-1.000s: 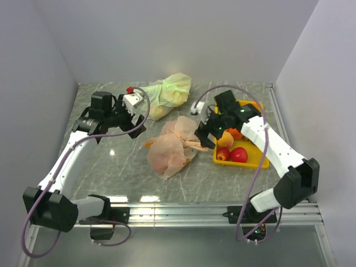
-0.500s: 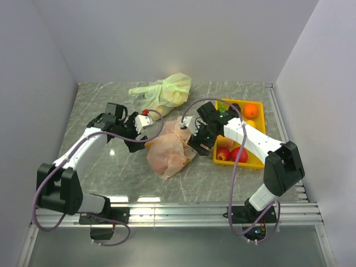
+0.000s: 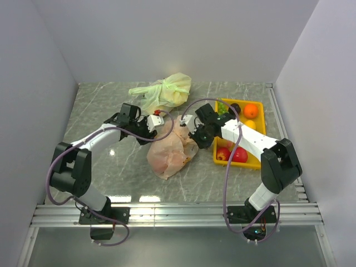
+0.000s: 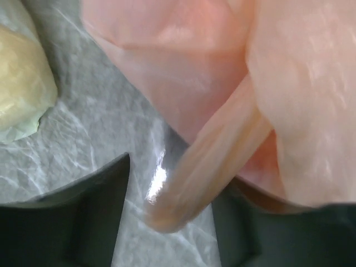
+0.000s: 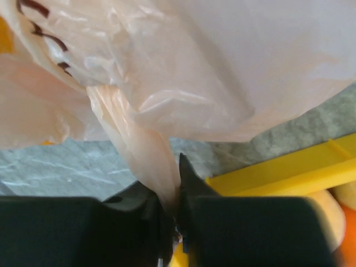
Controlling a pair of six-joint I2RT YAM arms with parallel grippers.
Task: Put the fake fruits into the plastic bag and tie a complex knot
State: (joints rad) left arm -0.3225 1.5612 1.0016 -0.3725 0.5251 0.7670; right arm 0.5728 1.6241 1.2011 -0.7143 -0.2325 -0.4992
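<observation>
Two long handle strips run off the plastic bag, a thin, crinkly, translucent peach-orange sack lying crumpled at the middle of the grey marbled counter, just left of the yellow tray. Its film is glossy and creased, with some dark print showing in the right wrist view. The fake fruits sit in the tray: an orange at the far corner, a green piece and a dark piece beside it, and two red apples at the near end. Behind the bag lies a pale yellow-green knotted bag.

The left arm reaches low across the counter from its base, elbow bent, bringing the left gripper to the bag's far-left edge. In its wrist view the fingers are spread apart, and one rolled handle strip lies slanting in the gap between them, over the counter.

The right arm bends back from its base over the tray, setting the right gripper at the bag's far-right edge. Its fingers are pressed together, pinching the other handle strip, which rises twisted from the tips to the bag.
</observation>
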